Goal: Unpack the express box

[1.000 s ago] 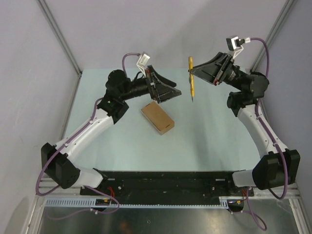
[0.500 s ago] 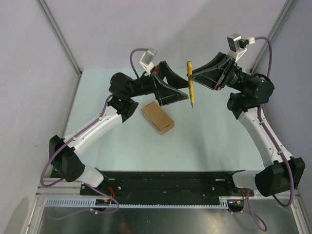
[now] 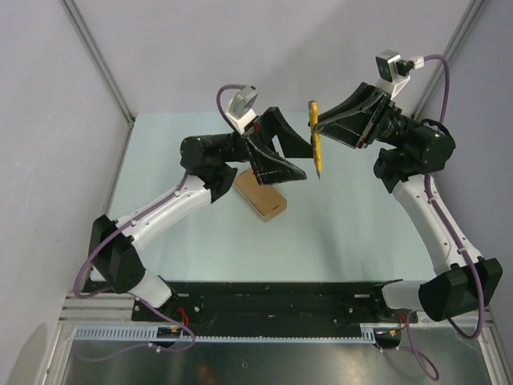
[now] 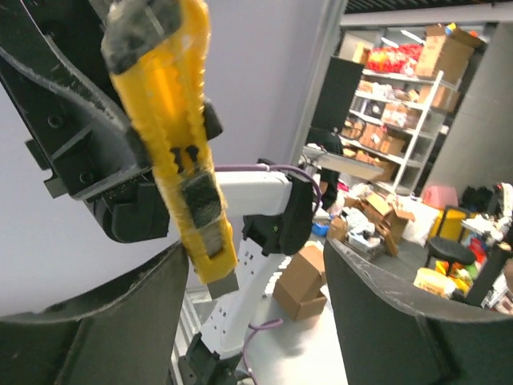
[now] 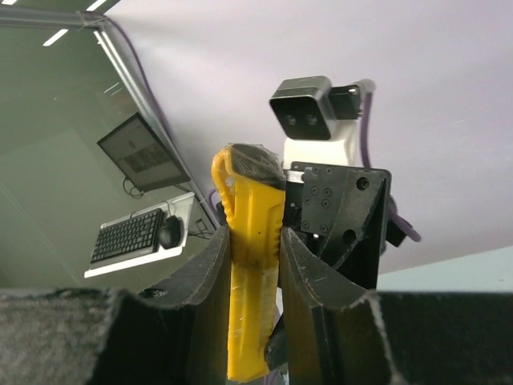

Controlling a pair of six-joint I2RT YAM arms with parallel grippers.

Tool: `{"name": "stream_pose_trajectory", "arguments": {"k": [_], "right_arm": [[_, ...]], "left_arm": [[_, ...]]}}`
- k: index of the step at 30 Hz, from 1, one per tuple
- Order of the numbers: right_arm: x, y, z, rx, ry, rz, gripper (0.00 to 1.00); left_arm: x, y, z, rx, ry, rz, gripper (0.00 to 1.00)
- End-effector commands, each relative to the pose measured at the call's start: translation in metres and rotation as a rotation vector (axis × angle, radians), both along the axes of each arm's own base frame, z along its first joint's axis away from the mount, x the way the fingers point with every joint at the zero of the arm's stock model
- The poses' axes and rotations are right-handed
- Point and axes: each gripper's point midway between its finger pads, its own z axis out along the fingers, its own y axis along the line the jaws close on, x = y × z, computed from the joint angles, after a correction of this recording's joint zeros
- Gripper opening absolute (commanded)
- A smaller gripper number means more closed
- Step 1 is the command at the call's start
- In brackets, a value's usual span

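The express box (image 3: 267, 200), a small tan carton, lies shut on the table; its far end is hidden under my left gripper. My right gripper (image 3: 315, 122) is shut on a yellow utility knife (image 3: 317, 148) and holds it upright in the air, tip down. In the right wrist view the knife (image 5: 252, 273) is pinched between both fingers. My left gripper (image 3: 306, 161) is open, raised above the box, with its fingertips beside the knife. In the left wrist view the knife (image 4: 180, 144) hangs just beyond the open fingers (image 4: 88, 329).
The pale green table (image 3: 345, 233) is walled by grey panels at the back and sides. The black base rail (image 3: 272, 293) runs along the near edge. The right arm's white link (image 4: 240, 281) crosses the left wrist view.
My left arm has swung right and risen, bringing its open gripper over the box and close to the knife. The right gripper with the knife has barely moved.
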Motion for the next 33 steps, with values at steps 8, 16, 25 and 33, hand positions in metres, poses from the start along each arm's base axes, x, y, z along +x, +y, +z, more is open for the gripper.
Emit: {"name": "stream_pose_trajectory", "arguments": {"k": [8, 16, 25, 33], "right_arm": [[-0.044, 0.004, 0.020, 0.019, -0.126, 0.093, 0.00], [-0.050, 0.005, 0.021, 0.012, -0.136, 0.113, 0.00], [-0.046, 0.006, 0.021, -0.014, -0.115, 0.063, 0.63], [0.003, -0.008, 0.004, -0.115, -0.084, -0.325, 0.99]], "left_arm": [[-0.029, -0.002, 0.012, -0.067, -0.084, -0.123, 0.59], [-0.030, -0.004, 0.009, -0.064, -0.076, -0.137, 0.28], [-0.022, -0.009, 0.005, -0.071, -0.063, -0.125, 0.00], [0.002, -0.014, -0.025, 0.025, -0.042, -0.088, 0.00]]}}
